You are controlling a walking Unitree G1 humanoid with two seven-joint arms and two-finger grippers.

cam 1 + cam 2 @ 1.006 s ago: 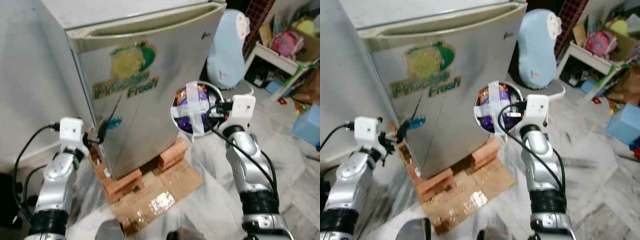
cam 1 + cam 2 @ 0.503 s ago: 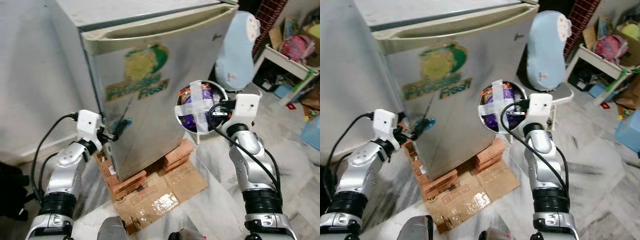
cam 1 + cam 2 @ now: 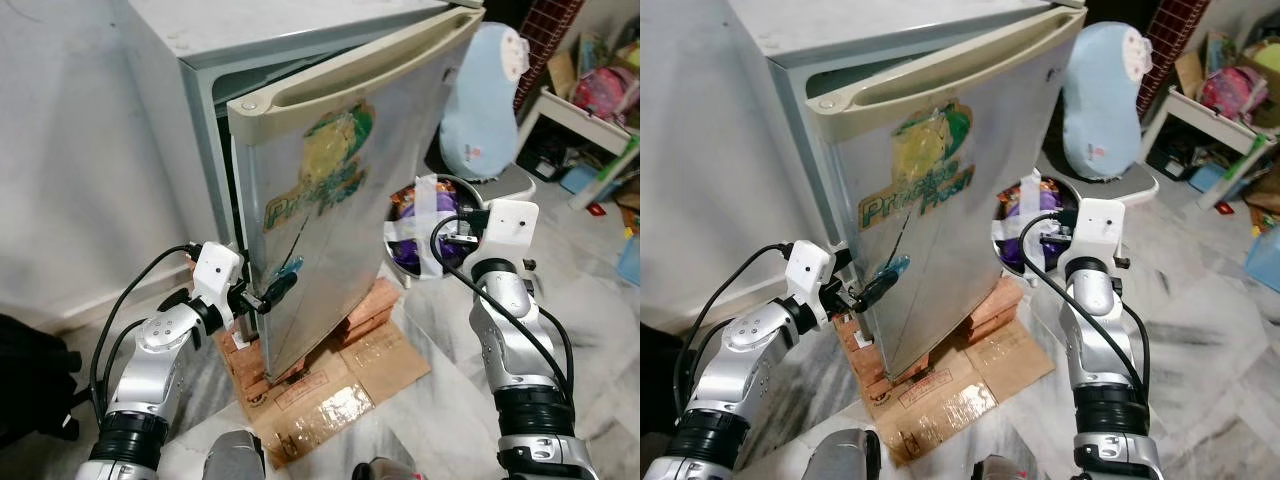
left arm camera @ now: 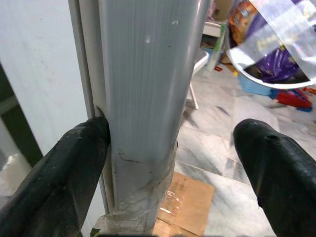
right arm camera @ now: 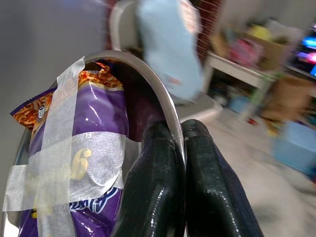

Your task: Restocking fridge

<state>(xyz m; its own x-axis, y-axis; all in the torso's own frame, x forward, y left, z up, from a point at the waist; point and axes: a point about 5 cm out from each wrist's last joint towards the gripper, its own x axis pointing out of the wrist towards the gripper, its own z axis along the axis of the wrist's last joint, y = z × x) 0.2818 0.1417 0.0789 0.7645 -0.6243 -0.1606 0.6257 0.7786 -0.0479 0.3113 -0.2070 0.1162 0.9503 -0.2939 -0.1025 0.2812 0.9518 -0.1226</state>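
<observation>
The left end effector (image 3: 262, 297), fingers apart astride the fridge door (image 3: 340, 200) edge, is levering it ajar. The right end effector (image 5: 178, 163) is pinching the bowl (image 5: 148, 74) rim beside the fridge. It should swing the door wider, clear of the bowl.

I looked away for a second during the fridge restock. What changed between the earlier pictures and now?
The fridge door has swung open: it was shut a second ago, and now a dark gap shows along its hinge-free edge. The left end effector has moved in and straddles the door's side edge with its fingers apart. The right end effector still pinches the rim of the bowl of taped snack bags, held beside the fridge.
</observation>
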